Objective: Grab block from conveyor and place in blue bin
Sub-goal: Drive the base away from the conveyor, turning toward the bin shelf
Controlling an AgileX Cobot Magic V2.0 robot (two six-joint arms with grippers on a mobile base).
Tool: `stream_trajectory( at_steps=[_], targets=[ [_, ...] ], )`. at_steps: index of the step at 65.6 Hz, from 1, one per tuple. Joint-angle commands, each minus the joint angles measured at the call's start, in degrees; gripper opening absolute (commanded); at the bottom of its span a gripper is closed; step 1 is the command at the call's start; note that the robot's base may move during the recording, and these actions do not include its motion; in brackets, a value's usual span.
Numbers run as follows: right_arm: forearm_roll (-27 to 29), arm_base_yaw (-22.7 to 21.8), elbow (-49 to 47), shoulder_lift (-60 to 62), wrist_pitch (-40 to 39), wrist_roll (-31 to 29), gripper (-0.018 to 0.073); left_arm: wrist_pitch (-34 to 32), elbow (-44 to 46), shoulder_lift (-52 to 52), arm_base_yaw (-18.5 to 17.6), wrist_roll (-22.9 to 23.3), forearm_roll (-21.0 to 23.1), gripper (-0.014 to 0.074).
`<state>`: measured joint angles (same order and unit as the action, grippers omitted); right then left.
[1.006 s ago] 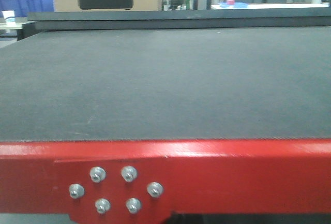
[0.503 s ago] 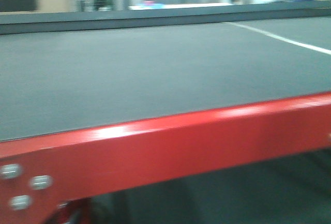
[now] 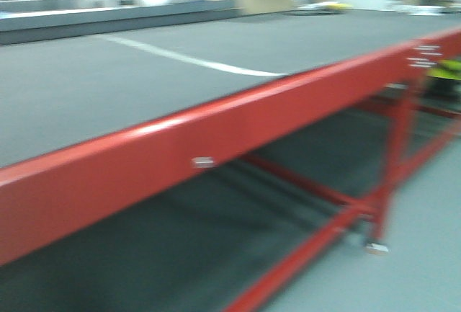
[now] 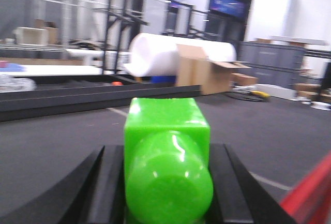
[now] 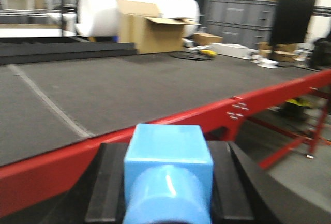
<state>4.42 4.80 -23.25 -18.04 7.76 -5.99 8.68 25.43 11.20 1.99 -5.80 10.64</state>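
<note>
Left fingers grip glossy green plastic block; right fingers grip light-blue plastic block. Blue bin not in view: a blind release could miss it.

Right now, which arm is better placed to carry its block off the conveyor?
Probably right: the right gripper, holding the blue block, sits outside the red frame; the left gripper, holding the green block, hangs over the belt.

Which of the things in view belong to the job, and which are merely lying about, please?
Job: conveyor; green block in left gripper; blue block in right gripper.
Lying about: white roll; cardboard box; grey cabinets.
</note>
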Motion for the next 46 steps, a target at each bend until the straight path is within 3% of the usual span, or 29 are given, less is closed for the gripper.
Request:
stream_trajectory(
  at_steps=[1, 46],
  targets=[
    [-0.4, 0.0, -0.2, 0.3, -1.4, -0.1, -0.0159, -0.7, -0.1, -0.1, 0.1, 0.0, 0.4, -0.0111],
    [-0.4, 0.0, -0.2, 0.3, -1.4, -0.1, -0.0159, -0.7, -0.1, -0.1, 0.1, 0.0, 0.4, -0.0111]
  ],
)
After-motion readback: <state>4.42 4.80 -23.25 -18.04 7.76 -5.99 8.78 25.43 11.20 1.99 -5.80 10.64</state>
